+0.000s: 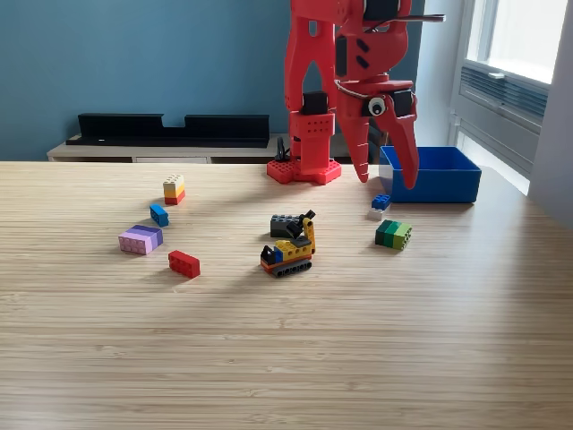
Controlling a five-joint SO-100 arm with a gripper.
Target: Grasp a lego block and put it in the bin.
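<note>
The bin (434, 175) sits on the wooden table (286, 358) toward the exterior view's right, near the back edge, just beside my red base (304, 168). My claw (387, 179) hangs in front of the bin's near-left corner, fingers spread apart and pointing down, pinching nothing. Just below it lie a small blue block (381, 202) and a white block (375, 214), the blue one stacked on the white one. A green block (394, 234) rests near them, toward the camera.

At the table's middle stands a little yellow toy digger (290, 253), with a black block (285, 225) just behind it. On the exterior view's left, well apart from the bin, lie a red block (183, 262), a lilac and purple block (141, 239), a second small blue block (159, 215) and a stacked cream, yellow and red block (174, 189).
</note>
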